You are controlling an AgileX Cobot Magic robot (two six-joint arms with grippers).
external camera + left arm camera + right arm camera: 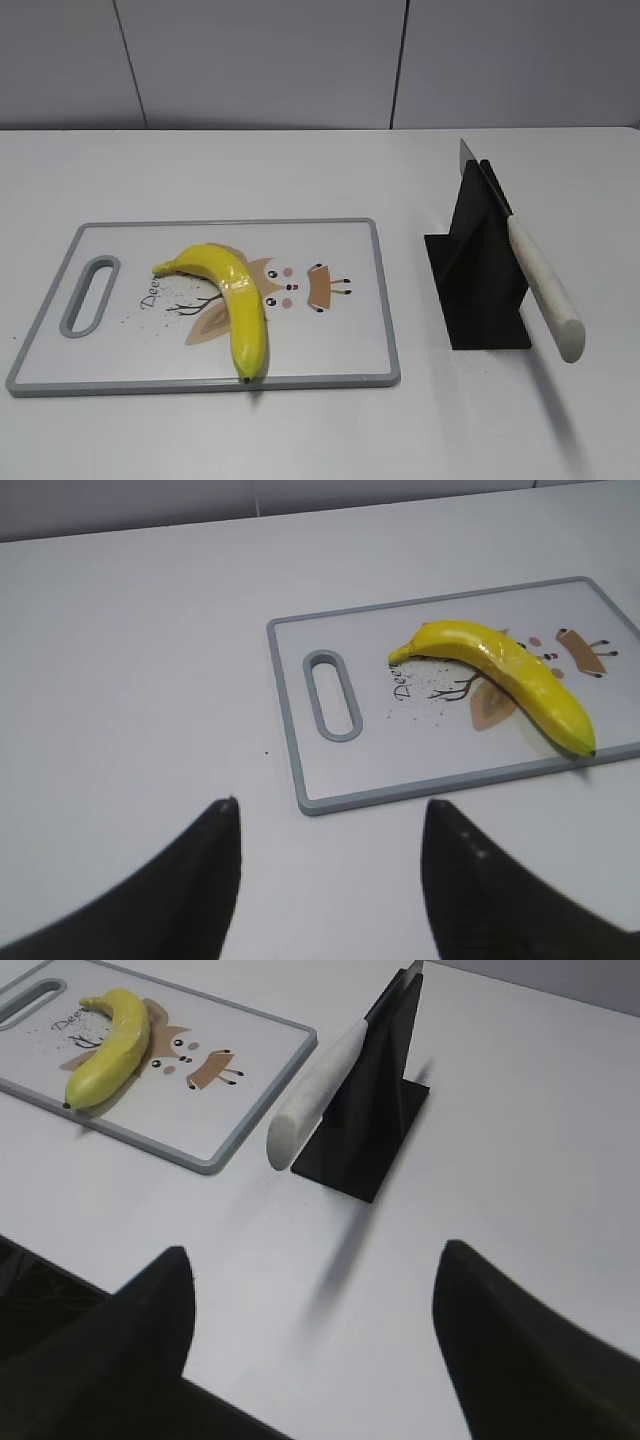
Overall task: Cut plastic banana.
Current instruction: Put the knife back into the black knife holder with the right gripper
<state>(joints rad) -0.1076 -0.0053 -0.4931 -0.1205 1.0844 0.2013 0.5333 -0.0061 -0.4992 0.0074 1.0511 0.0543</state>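
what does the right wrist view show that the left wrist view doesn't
Only the right wrist view shows the white-handled knife leaning in its black wedge-shaped stand, plus the right gripper. Only the left wrist view shows the left gripper, its fingers apart. Both show the glossy yellow plastic banana lying on the grey-rimmed white cutting board on the white table.

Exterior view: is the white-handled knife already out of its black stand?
No, the white-handled knife sits slanted in the black stand, blade up and handle jutting out, with no gripper touching it.

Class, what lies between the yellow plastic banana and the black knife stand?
Only printed cutting board and bare white table separate banana and stand, per exterior view.
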